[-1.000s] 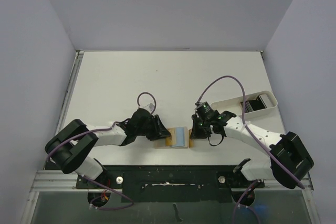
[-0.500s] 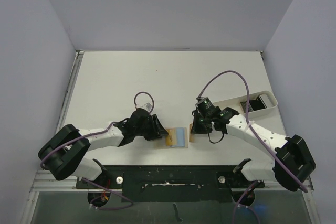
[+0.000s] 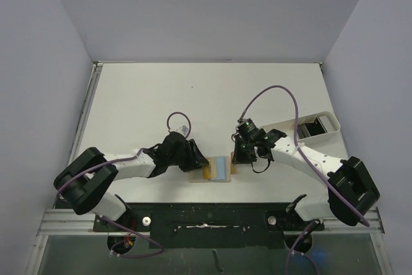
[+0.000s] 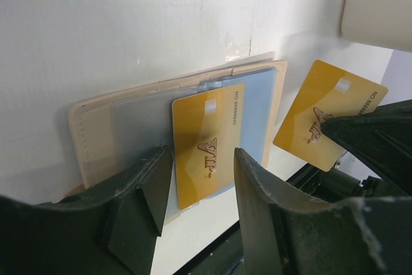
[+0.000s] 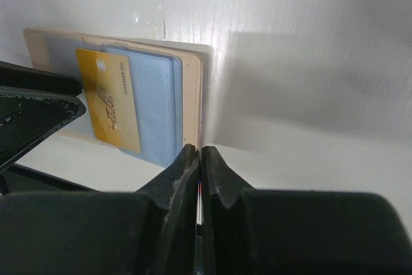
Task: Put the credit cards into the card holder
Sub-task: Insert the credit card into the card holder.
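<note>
Right hand (image 5: 199, 154) pinches a gold credit card (image 4: 308, 111) (edge-on in its own view) right of centre. Left hand (image 4: 201, 175) hovers part open, gripping nothing, over the open card holder (image 4: 93, 130) mid-frame on the worktop (image 4: 129, 24), second card (image 4: 206, 127) tucked inside.

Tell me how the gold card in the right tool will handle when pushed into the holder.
Probably stiff: the gold card juts flat from the right tool without drooping. Likely slippery, since its face looks glossy. Thin, so light; the card holder may shift under a push.
</note>
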